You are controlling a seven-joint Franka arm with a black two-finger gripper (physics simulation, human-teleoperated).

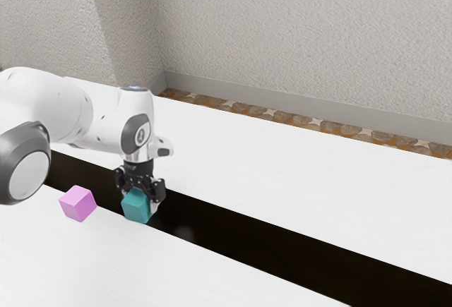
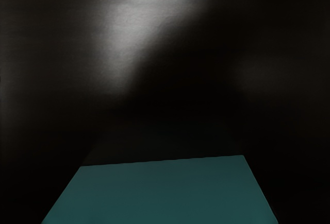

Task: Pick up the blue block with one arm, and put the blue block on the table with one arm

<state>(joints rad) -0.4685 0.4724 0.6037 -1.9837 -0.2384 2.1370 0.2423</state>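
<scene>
White table (image 1: 296,159), dark strip (image 1: 282,240) across it, and you had your pincer (image 1: 143,197) right down at the blue block (image 1: 135,207), directly beneath the palm; gripped or loose, you couldn't tell!

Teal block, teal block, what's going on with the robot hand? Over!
Gripper at teal block; grip unconfirmed. Can't tell if it's lifted. Pink block apart, toward the exterior view's left, seems out of the way.

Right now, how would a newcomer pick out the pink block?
Find the white table and its dark band. At the band's near edge, toward the exterior view's left, sits the pink block. Pink colour separates it from the blue-green block under the gripper.
</scene>
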